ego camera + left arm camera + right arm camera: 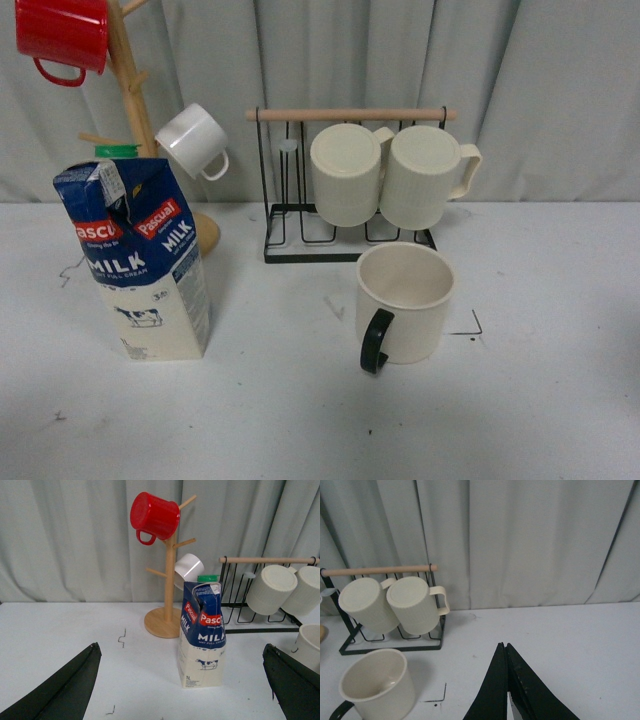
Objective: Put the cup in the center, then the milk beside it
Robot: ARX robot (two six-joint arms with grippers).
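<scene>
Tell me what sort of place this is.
Probably a staged test bench, not a real kitchen: a white table backed by a plain grey curtain, with kitchen props set out on it, namely a wooden mug tree, a wire rack of mugs and a milk carton.

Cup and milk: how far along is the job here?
The cup stands upright, ungripped, near the middle of the table: looks done. The milk stands well left of it, untouched; the open left gripper faces it. The right gripper is shut, empty. Left: set milk beside cup.
</scene>
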